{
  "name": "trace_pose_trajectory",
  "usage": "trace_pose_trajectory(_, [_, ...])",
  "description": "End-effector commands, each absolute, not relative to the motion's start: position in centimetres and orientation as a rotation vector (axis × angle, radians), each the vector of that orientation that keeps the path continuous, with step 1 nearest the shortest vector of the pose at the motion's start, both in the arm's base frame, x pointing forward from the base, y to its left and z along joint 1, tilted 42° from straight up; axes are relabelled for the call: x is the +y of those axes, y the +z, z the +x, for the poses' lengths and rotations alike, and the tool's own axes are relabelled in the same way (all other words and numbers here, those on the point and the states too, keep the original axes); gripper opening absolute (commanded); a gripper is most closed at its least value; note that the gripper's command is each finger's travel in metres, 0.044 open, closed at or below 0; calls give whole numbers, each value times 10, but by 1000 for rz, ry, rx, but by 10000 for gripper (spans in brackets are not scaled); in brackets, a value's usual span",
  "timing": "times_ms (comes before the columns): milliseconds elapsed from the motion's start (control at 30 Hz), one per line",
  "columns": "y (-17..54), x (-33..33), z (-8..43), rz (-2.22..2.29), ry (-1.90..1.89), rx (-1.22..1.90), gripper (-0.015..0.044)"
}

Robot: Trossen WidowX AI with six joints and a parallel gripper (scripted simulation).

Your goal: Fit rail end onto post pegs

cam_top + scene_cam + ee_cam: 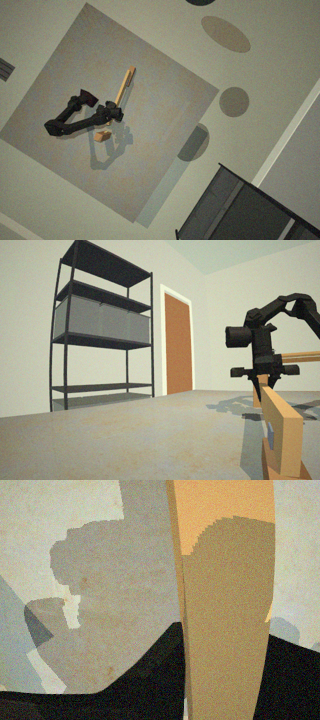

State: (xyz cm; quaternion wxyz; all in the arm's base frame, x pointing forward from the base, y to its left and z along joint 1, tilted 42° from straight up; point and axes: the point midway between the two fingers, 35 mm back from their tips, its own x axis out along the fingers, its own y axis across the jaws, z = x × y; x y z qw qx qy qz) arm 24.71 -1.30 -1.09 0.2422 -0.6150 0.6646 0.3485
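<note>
The long wooden rail [122, 90] [281, 407] [225, 570] runs from the footboard block [132, 69] [268, 464] toward the post. Its far end is over the block, beside the grey-blue bracket plate [270, 436]. My gripper [264, 392] [199, 628] points down and is shut on the rail, one finger on each side, toward the near end. The post [99, 136] [256, 397] stands apart from the rail's near end, with a gap between them in the top view. Its two small pegs [105, 132] face the rail side. The rail's holes are not visible, and I cannot tell whether the rail is exactly level.
The arm's base [89, 98] is left of the rail in the top view, and the bent arm [82, 124] reaches over the rail near the post. In the exterior view a dark shelf unit [100, 339] and a door [178, 343] stand far behind.
</note>
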Motion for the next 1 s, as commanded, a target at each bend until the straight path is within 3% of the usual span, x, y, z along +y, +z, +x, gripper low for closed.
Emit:
trace_pose_trajectory(0, [-11, -11, 248, -1682, 955, 1811, 0])
trace_pose_trajectory(967, [-10, -10, 249, -1682, 955, 1811, 0])
